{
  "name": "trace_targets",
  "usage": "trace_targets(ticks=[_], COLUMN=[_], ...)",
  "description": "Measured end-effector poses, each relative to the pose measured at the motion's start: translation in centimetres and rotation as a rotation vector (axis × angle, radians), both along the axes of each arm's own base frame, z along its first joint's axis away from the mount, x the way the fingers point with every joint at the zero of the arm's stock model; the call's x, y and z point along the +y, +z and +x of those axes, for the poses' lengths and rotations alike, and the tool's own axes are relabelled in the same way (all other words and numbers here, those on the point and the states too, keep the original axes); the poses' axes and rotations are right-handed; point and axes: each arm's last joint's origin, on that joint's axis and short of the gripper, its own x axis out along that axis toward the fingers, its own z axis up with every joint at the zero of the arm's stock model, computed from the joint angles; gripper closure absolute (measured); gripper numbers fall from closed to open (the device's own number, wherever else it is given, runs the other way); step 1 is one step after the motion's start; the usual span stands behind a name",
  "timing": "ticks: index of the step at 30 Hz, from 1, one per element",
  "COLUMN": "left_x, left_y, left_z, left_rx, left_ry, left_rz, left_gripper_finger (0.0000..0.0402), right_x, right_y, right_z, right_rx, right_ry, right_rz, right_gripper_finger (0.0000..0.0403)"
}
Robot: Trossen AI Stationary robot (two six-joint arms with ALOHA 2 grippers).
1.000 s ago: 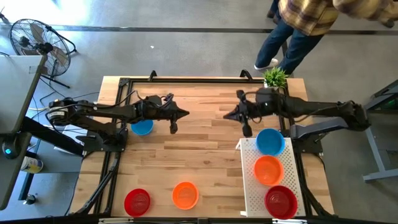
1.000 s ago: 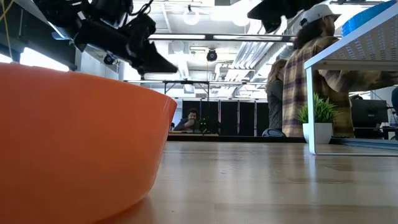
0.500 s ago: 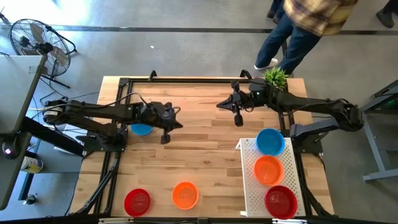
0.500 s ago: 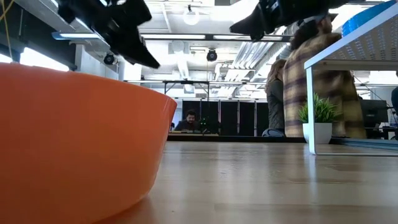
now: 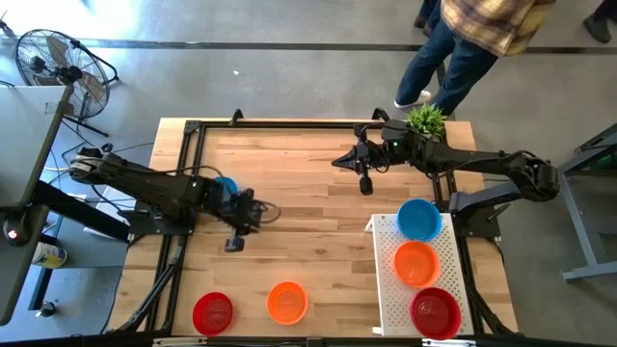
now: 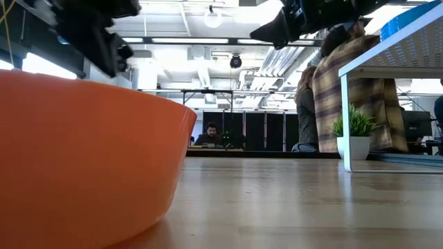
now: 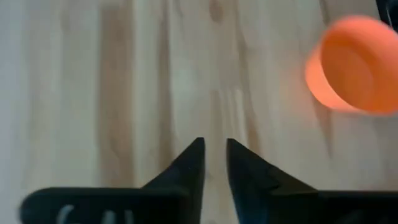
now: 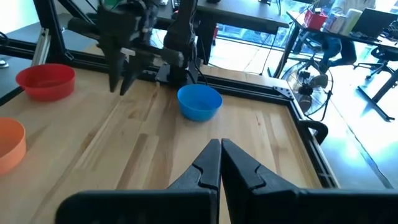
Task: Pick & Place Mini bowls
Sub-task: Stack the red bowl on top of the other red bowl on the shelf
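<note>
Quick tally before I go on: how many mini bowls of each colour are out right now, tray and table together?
Blue: 2, one on the white tray at, one on the table by the left arm.
Orange: 2, tray and table.
Red: 2, tray and table.
Total: 6.

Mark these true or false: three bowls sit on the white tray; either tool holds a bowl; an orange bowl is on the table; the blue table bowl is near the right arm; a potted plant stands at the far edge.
1. Three bowls sit on the white tray: true.
2. A tool holds a bowl: false; the left tool and the right tool hold nothing.
3. An orange bowl is on the table: true.
4. The blue bowl is near the right arm: false; it lies by the left arm.
5. A potted plant stands at the far edge: true.
</note>
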Motion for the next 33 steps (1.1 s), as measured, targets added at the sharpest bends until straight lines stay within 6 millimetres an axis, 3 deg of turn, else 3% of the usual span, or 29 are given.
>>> trace_targets(ticks=[7,12,24,33], left_x=[-3.0,-5.2,-9.5,-13.0], left_y=[-0.9,-1.9,-4.2,-5.7], left_z=[-1.1,-1.5,-2.7,-3.4], left_rx=[0.127,0.212,0.442,0.499], left_ry=[-0.049,-0.08,-0.134,-0.195], left_rz=[-0.068,-0.108,-0.208,-0.252], left_gripper_finger=[0.0255,0.0222,0.0212,0.0213], right_x=[0.0,0.0,0.0,0.0], right_y=[-0.1,0.0,0.0,0.0], right_z=[0.1,0.1,0.1,0.1], right_rx=[0.001,-0.002,-0.003,-0.003], right_ry=[0.001,0.001,0.005,0.007], right_rz=[0.0,-0.003,-0.018,-0.026], right_gripper_finger=[0.0403,0.0403,0.0403,0.0403])
